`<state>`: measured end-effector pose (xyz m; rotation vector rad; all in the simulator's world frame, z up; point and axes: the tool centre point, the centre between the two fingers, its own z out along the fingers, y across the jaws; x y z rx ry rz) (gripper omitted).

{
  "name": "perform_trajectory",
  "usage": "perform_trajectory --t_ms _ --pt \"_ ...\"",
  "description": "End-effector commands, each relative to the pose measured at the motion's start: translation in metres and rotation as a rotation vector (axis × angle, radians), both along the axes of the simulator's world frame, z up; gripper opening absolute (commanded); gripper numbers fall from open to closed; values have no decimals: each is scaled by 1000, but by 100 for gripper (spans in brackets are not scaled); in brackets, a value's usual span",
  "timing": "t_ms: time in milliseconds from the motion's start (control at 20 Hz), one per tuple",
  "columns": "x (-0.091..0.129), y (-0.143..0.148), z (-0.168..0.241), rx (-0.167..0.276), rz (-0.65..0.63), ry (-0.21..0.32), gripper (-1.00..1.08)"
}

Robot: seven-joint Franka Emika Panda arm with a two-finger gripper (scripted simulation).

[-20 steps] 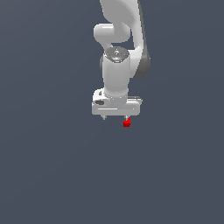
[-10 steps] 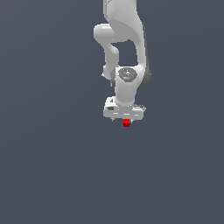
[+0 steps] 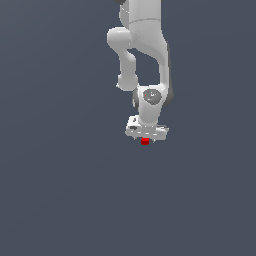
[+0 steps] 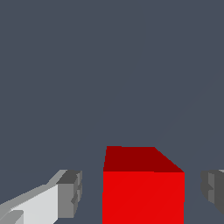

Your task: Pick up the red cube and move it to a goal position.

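Note:
The red cube (image 3: 145,142) lies on the dark grey floor, directly under the white hand of the arm. In the wrist view the red cube (image 4: 142,188) sits between my two fingers, with a gap of floor showing on each side. One finger (image 4: 65,194) is white with a grey pad, and the other pad (image 4: 213,186) shows at the frame's edge. My gripper (image 3: 146,137) is open and straddles the cube without touching it; it also shows in the wrist view (image 4: 141,190). In the exterior view the fingertips are mostly hidden by the hand.
The white arm (image 3: 142,55) comes down from the top of the exterior view. Around it there is only plain dark grey floor (image 3: 60,190).
The gripper has moved toward the exterior view's right and down, from beside the cube to directly over it. The cube has not moved.

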<state>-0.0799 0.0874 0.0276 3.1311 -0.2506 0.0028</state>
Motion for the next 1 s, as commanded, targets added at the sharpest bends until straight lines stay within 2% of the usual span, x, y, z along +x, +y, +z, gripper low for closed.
perform_trajectory --t_ms 0,100,150,950 --pt "-2 3 -6 0 -7 1 100" --pt "-3 4 -7 0 -8 1 100" --pt "-3 4 -7 0 -8 1 -100" --pt "-1 3 3 0 -8 1 -100"
